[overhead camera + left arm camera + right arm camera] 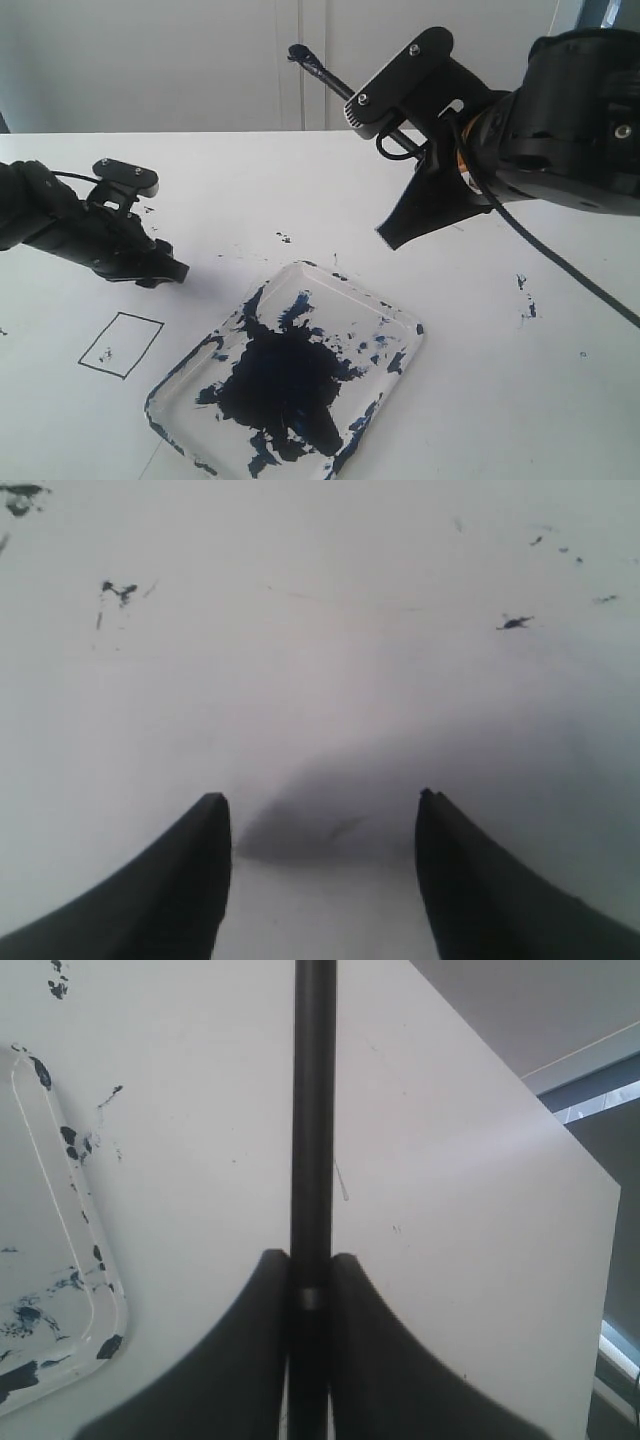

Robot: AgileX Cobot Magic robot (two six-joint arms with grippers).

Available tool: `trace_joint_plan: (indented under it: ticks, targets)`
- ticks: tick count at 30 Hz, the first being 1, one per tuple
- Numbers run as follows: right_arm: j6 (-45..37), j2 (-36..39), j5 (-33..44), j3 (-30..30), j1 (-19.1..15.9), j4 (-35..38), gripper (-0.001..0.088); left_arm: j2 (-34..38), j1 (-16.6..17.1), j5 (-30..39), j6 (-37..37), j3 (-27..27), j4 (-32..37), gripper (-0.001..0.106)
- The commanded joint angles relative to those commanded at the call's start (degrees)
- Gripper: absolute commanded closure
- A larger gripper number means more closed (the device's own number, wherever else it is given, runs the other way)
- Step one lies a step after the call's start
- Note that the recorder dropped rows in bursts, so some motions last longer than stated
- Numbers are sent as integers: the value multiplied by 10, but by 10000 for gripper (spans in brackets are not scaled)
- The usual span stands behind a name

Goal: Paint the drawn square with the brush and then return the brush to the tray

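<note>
The clear plastic tray (345, 300) lay on the white paper-covered table (250, 190). A big dark navy paint blot (285, 385) spread across its middle, and smears ran out toward its rounded corners. The drawn square (121, 345) sat just off the tray's left side without touching it, a thin black outline whose inside was white apart from a few tiny dark specks. The brush (325, 74) was not in the tray. The right gripper (395, 235) held it in the air above and beyond the tray's far right corner, well clear of the paper. In the right wrist view the two dark fingers (380, 1360) of that gripper (311, 1260) were pressed in on the black shaft of the brush (312, 1110), pinching it from both sides, with a corner of the paint-flecked tray (40, 1210) off to one side below. In the exterior view the shaft slanted up and away from the tray, passing behind the wrist camera mount. Its upper end stood free against the wall, while its lower end was hidden behind the gripper. The left gripper (170, 272) hovered low over the paper on the far side of the square from the tray's near edge, apart from both. In the left wrist view its fingers (190, 880) were spread around the gripper's centre (320, 805), with only bare, lightly speckled paper and a soft shadow between them.
</note>
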Motion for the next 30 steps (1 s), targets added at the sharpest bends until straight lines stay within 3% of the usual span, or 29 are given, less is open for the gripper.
trace_joint_plan:
  ticks: [13, 24, 30]
  targets:
    - [0, 0, -3, 0, 0, 0, 868, 13, -7, 52, -5, 0, -19, 462]
    - [0, 0, -7, 0, 0, 0, 868, 13, -67, 24, 13, 0, -19, 462]
    - [0, 0, -7, 0, 0, 0, 868, 13, -71, 37, 11, 0, -26, 462]
